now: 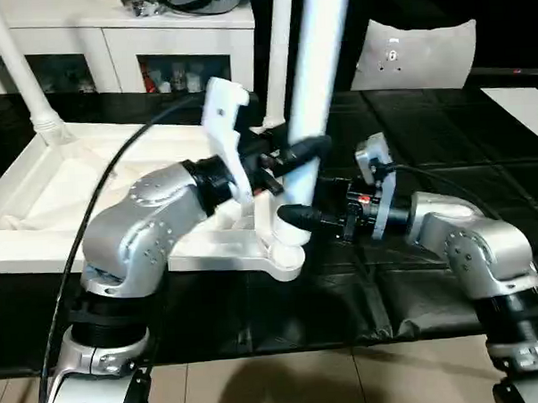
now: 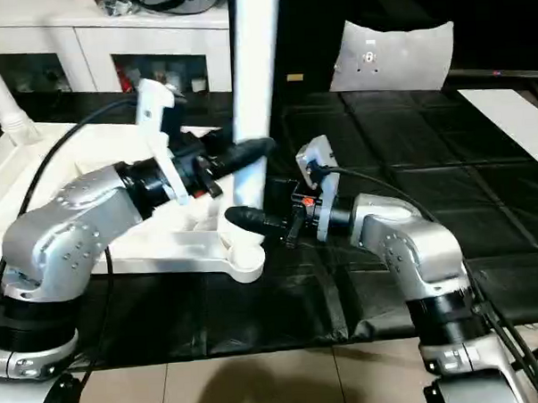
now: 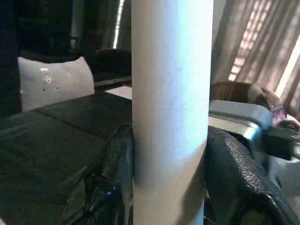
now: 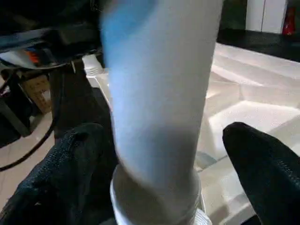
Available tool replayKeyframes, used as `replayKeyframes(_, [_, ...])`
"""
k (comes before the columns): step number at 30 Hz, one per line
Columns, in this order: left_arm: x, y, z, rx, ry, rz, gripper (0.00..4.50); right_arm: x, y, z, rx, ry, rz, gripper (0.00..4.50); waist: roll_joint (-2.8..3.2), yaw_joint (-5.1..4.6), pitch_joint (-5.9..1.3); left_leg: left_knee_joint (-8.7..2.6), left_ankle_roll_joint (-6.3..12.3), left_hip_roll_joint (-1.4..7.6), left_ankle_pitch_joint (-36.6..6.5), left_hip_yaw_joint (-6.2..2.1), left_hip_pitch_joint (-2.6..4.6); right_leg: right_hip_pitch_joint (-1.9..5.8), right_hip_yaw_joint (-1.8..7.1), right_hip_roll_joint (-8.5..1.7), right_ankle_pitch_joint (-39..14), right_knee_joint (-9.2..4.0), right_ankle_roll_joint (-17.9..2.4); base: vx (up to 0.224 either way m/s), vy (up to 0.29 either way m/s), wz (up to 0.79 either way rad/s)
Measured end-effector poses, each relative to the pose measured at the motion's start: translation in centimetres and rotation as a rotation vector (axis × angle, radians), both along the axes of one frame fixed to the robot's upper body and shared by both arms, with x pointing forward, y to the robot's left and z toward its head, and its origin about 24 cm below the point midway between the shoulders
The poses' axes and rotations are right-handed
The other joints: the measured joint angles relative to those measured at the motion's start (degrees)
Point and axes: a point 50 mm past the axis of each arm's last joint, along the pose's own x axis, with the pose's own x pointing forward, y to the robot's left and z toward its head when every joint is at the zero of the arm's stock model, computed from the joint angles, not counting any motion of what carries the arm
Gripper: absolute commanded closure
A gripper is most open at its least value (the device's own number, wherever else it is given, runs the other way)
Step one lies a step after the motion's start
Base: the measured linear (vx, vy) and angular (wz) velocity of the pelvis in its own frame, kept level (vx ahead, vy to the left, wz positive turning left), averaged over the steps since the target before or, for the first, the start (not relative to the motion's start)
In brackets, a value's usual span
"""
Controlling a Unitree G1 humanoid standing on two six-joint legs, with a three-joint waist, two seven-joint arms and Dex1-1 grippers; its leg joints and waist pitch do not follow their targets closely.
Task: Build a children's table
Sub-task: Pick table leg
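1. My left end effector [image 1: 294,151] pinches the long white tapered plastic tube leg [image 1: 316,83] between its two black fingers [image 3: 234,173]; the left wrist view has both pads pressed against the tube's sides.
2. My right end effector [image 2: 252,218] stands spread wide around the same leg lower down, near its foot, with a clear gap between tube and fingers in the right wrist view, so it holds nothing.
3. The leg stands upright at the near corner of the white plastic rectangular table top [image 1: 37,198], which lies underside-up on the black tabletop [image 1: 408,115]. In the right wrist view its foot sits in the round corner socket [image 4: 154,206]; I cannot tell whether it is fully seated.
4. Progress, as I judge it: another white leg [image 1: 17,65] stands at the far left corner, and a third white tube [image 1: 279,54] rises behind mine, so roughly half or more is in. This one wants pressing home, then any remaining leg.
5. The stereo views give the whole layout: both arms, the white cabinets with glass doors [image 1: 110,48], the grey-white panel with small holes [image 1: 414,52]. The wrist views add the contact detail: grip on one side, gap on the other.
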Motion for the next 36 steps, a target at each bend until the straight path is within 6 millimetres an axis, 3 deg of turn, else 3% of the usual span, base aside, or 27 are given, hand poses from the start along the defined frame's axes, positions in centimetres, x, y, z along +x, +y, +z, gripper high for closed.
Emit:
replayKeyframes(26, [-0.50, -0.71, -0.18, 0.062, -0.059, -0.045, 2.65, 0.05, 0.29, -0.21, 0.015, 0.041, 0.055, 2.13, -0.06, -0.02, 0.00, 0.00, 0.00, 0.00, 0.00, 0.00, -0.03, 0.00, 0.00, 0.00, 0.00, -0.01, 0.01, 0.000, 0.000, 0.00])
replayKeyframes(31, [-0.51, -0.66, -0.35, 0.063, -0.053, -0.043, 2.65, -0.05, 0.60, -0.34, 0.022, 0.060, 0.066, 2.20, -0.06, -0.02, 0.00, 0.00, 0.00, 0.00, 0.00, 0.00, -0.03, 0.00, 0.00, 0.00, 0.00, -0.01, 0.01, 0.000, 0.000, 0.00])
replayKeyframes(32, [-0.51, -0.66, -0.36, 0.064, -0.053, -0.042, 2.65, -0.08, 0.62, -0.36, 0.026, 0.069, 0.068, 1.85, -0.06, -0.01, 0.00, 0.00, 0.00, 0.00, 0.00, 0.01, -0.02, 0.00, 0.00, 0.00, 0.00, -0.01, 0.00, 0.000, 0.000, 0.00])
replayKeyframes(35, [-0.64, -0.77, -0.30, 0.067, -0.060, -0.050, 2.65, -0.06, 0.52, -0.34, 0.029, 0.075, 0.065, 1.70, -0.08, 0.04, 0.00, 0.01, 0.00, 0.00, 0.00, 0.01, -0.03, 0.00, 0.01, 0.00, 0.00, -0.02, 0.01, 0.000, 0.000, 0.00])
replayKeyframes(36, [-0.69, -0.86, -0.29, 0.067, -0.061, -0.054, 2.65, -0.05, 0.53, -0.33, 0.029, 0.075, 0.063, 1.41, -0.08, 0.04, -0.01, 0.01, 0.00, 0.00, 0.00, 0.00, -0.03, 0.00, 0.01, 0.00, 0.00, -0.01, 0.01, 0.000, 0.000, 0.00])
